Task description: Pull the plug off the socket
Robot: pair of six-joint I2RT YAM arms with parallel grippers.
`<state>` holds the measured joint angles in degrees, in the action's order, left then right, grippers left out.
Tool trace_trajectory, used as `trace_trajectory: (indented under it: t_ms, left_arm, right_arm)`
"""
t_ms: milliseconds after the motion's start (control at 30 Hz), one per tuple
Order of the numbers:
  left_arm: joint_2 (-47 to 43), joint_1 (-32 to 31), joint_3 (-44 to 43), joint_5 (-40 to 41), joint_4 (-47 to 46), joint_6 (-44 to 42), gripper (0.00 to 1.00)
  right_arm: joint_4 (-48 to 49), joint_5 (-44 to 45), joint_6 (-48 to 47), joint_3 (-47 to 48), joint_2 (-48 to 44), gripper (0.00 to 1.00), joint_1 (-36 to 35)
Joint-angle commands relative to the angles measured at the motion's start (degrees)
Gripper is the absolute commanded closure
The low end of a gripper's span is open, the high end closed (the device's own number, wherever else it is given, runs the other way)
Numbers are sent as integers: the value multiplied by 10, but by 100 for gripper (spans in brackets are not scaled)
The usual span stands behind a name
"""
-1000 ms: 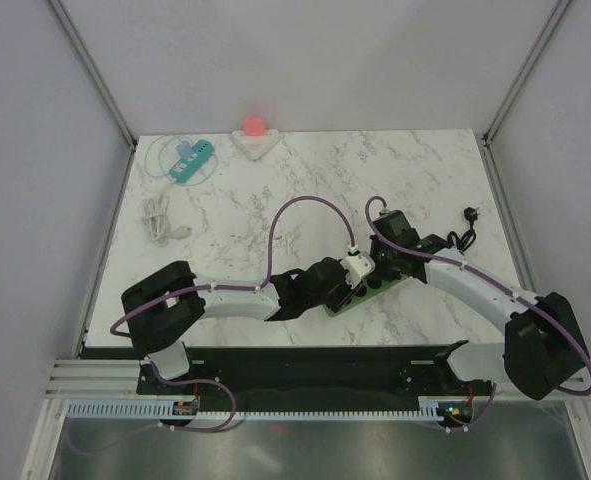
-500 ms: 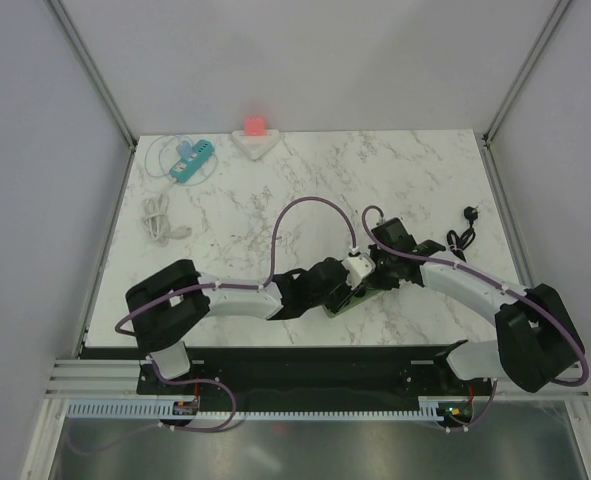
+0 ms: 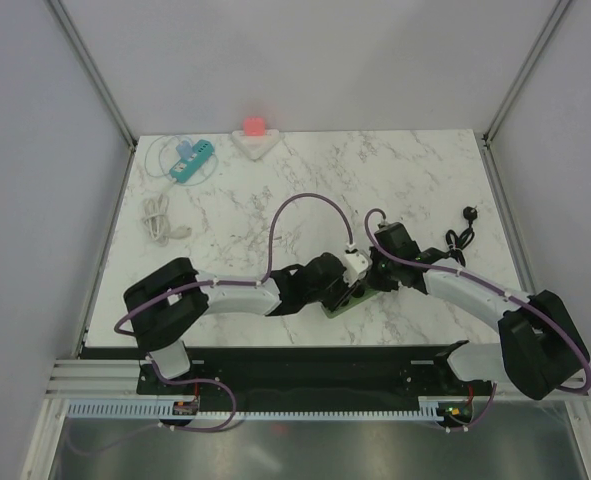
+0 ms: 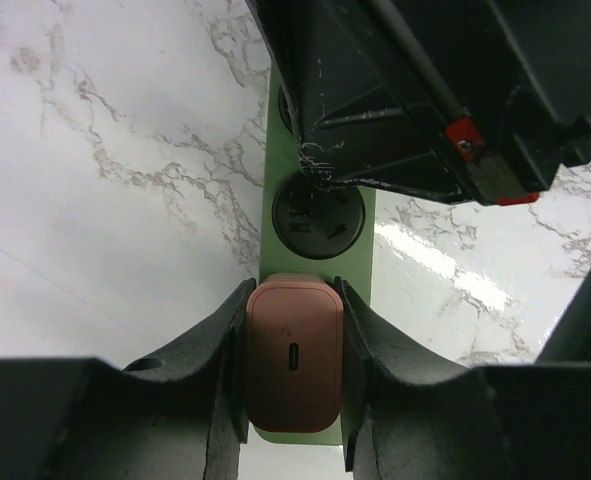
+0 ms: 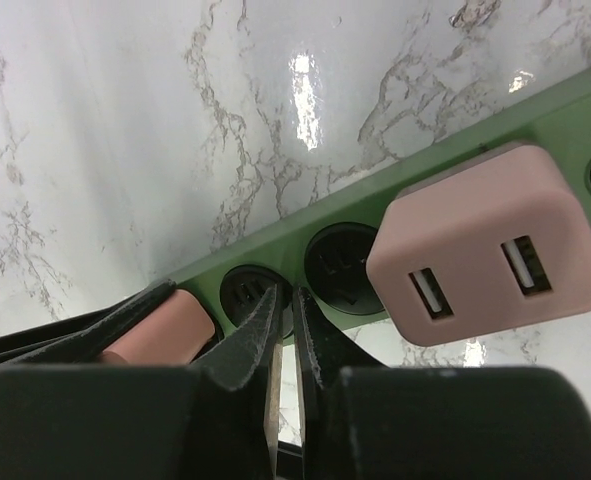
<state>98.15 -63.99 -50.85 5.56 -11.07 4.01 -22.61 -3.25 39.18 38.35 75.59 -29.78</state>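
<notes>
On the power strip (image 5: 560, 115): a salmon-pink plug (image 4: 295, 355), one small port in its face, stands on the end of the green strip, which lies about midway across the tabletop (image 3: 275, 200), close to its near edge.
Left gripper (image 4: 295, 290): jaws pinching the plug from both sides, black fingers flat against its flanks.
Right gripper (image 5: 287, 300): jaws pressed almost together, only a thin slit between them and nothing seen in it; tips down on the strip between two open sockets.
Empty socket (image 4: 318, 215): round, directly next to the plug, between it and the right gripper's tips.
USB adapter (image 5: 485, 245): a second pink block with two ports, plugged in farther along the strip, apart from both grippers.
Tabletop: white marble pattern; both arms meet over the strip.
Far left corner: teal power strip (image 3: 192, 160) ringed by a thin cable, with a white coiled cable (image 3: 160, 220) nearer.
Right side: black cord (image 3: 460, 235), loosely bundled, well apart.
</notes>
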Motion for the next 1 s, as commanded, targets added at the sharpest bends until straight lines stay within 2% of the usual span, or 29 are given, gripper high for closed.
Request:
trace_trajectory:
  t_ms: [0, 33, 167, 267, 300, 400, 500, 633, 733, 800, 933, 967]
  left_arm:
    - [-59, 34, -78, -73, 9, 62, 98]
    - [-56, 35, -106, -81, 24, 70, 98]
    - [-65, 39, -107, -112, 29, 87, 98]
    - [-68, 34, -100, -81, 33, 69, 98]
    - [-69, 23, -94, -38, 32, 55, 98]
    - [-76, 5, -76, 8, 30, 9, 98]
    - [-94, 11, -63, 48, 46, 3, 98]
    - [-136, 38, -20, 47, 71, 36, 98]
    - [-182, 89, 19, 10, 70, 103, 98]
    - [-206, 149, 37, -26, 70, 145, 98]
    - [-204, 274, 43, -53, 72, 262, 98]
    - [-197, 295, 40, -93, 62, 283, 98]
  right_arm:
    - [-23, 26, -6, -49, 61, 85, -11]
    - [-22, 26, -4, -49, 61, 85, -12]
    - [-21, 29, -2, -52, 54, 85, -16]
    - [-21, 29, -2, -51, 56, 85, -16]
    - [-21, 29, 0, -51, 57, 85, -16]
    - [-22, 29, 0, -49, 61, 85, -17]
    - [-23, 29, -1, -46, 59, 85, -17]
    - [-21, 29, 0, -48, 54, 84, -16]
    - [-16, 29, -2, -49, 53, 83, -15]
    - [-15, 29, -2, -49, 50, 83, -16]
    - [-15, 26, -3, -47, 36, 82, -16]
    - [-14, 25, -4, -47, 33, 82, -16]
